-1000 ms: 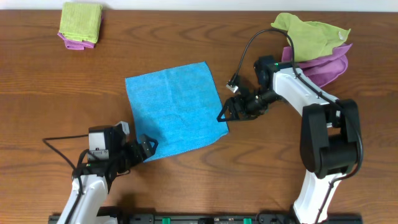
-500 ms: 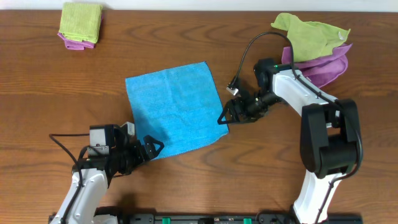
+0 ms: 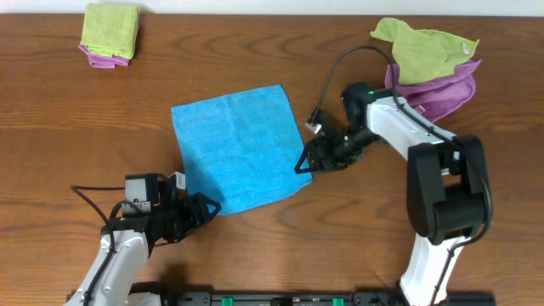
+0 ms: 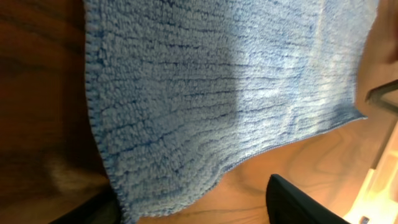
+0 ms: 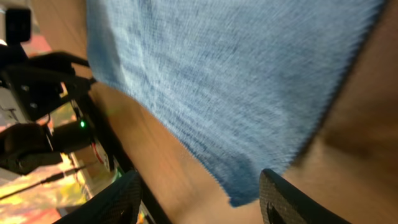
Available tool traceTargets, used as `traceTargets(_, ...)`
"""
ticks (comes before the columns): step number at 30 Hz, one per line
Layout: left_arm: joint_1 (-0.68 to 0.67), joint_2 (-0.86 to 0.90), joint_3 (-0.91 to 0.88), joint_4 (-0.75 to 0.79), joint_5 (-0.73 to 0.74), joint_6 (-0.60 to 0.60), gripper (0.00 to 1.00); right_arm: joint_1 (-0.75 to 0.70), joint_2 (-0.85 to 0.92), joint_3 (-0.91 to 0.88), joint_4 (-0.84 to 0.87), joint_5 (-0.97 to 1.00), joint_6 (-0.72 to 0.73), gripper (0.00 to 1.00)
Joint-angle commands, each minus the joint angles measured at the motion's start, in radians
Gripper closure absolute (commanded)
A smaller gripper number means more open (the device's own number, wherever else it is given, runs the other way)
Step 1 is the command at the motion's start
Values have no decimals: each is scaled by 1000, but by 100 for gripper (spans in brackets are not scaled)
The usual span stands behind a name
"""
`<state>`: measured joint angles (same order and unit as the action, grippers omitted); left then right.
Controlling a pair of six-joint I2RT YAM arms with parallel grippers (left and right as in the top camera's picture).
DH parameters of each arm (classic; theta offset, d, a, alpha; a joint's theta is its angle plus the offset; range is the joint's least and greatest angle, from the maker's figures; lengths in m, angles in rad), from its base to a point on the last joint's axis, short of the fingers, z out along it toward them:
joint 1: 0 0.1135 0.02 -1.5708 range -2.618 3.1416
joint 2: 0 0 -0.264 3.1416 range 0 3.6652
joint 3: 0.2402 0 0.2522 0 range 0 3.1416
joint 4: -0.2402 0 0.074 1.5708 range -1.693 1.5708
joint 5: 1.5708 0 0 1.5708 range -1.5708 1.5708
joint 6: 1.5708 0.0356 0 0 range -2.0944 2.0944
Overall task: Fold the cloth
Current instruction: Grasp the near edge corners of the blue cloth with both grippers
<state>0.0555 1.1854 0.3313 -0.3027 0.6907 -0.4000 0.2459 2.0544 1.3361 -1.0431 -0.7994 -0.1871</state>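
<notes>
Both of my end effectors have crept closer to the cloth (image 3: pixel 238 146) over the last second, while the cloth itself has not shifted. It lies flat and unfolded in the middle of the tabletop (image 3: pixel 68 127). It is a sky-blue square turned a little off the tabletop's edges, so it has no real long axis. Its near edge slants from the corner closest to me up toward the right. My left end effector (image 3: pixel 206 206) sits at that near corner and my right end effector (image 3: pixel 303 163) at the right-hand corner, the left closer to its own and the right still hovering higher. Each wrist view shows fingers spread apart with a corner of nap between them, holding nothing. I judge the next move is to close on both corners together.
</notes>
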Motion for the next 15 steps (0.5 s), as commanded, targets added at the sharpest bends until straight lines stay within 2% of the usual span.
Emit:
traceTargets(1, -4, 26, -43, -22, -69, -8, 31, 27, -5, -10, -6, 94, 56, 41)
traceTargets(3, -4, 26, -43, -22, -69, -8, 30, 13, -5, -10, -4, 153, 108, 37)
traceTargets(7, -4, 26, -43, -22, -69, -8, 30, -42, -5, -11, -4, 151, 113, 35)
traceTargets(15, -4, 26, -43, -5, -69, -8, 30, -34, -5, -81, 40, 73, 118, 36)
